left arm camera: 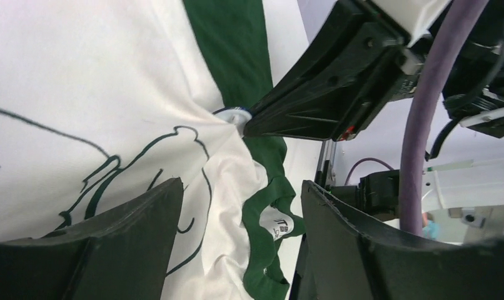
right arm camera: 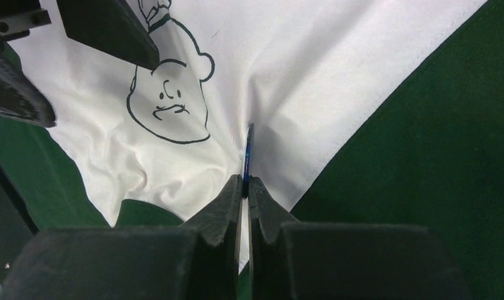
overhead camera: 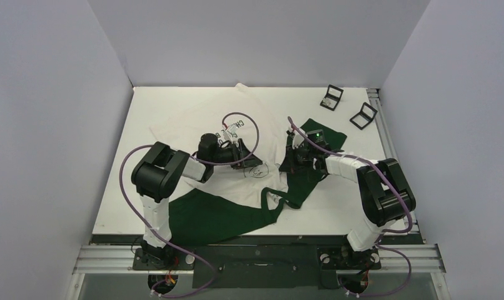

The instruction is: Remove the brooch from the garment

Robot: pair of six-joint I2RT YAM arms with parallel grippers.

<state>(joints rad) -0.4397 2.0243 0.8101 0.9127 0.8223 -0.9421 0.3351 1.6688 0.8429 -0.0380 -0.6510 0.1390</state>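
Mostly white table (overhead camera: 168,100) w/ garment (overhead camera: 190,128), grey walls (overhead camera: 256,37) on 3 sides.

You are looking at a flat white table (overhead camera: 156,106) carrying a crumpled white T-shirt with dark green sleeves (overhead camera: 187,128), two small black square frames (overhead camera: 331,97) (overhead camera: 362,115) lying far right.

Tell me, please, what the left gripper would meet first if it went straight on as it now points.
Probably the garment, its white fabric raised toward the brooch that the right gripper pinches; depth is unclear.

Garment (overhead camera: 181,128) on table (overhead camera: 140,119); brooch (right arm camera: 248,147) on garment, right of printed face (right arm camera: 168,100).
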